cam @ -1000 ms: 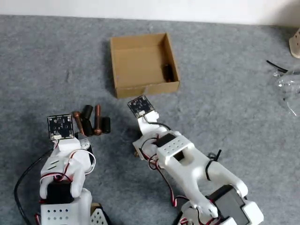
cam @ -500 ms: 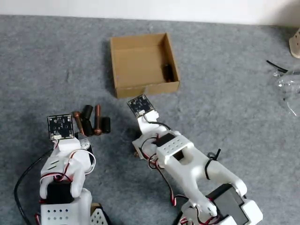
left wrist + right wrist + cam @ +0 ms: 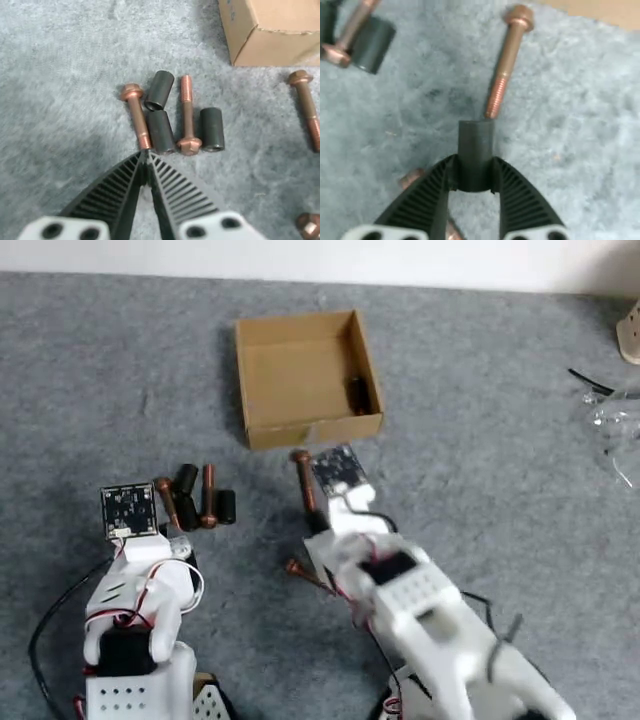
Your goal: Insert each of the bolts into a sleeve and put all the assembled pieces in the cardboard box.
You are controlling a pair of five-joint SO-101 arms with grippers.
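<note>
Your R arm (image 3: 420,590) leans fwd, R jaws clamped on a black sleeve (image 3: 476,150), its mouth just at the thread tip of a copper bolt (image 3: 506,60) on the counter (image 3: 500,490). At bolt's 12 o'clock: cardboard box (image 3: 300,375). L jaws together, by bolt/sleeve cluster (image 3: 161,131).

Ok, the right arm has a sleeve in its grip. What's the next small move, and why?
Probably lift the right gripper and draw it back to the right, so the sleeve comes clear of the bolt lying on the table ahead. The sleeve is clamped with its far end facing the bolt's threaded tip, which sits right at the sleeve's rim but a little off line.
</note>
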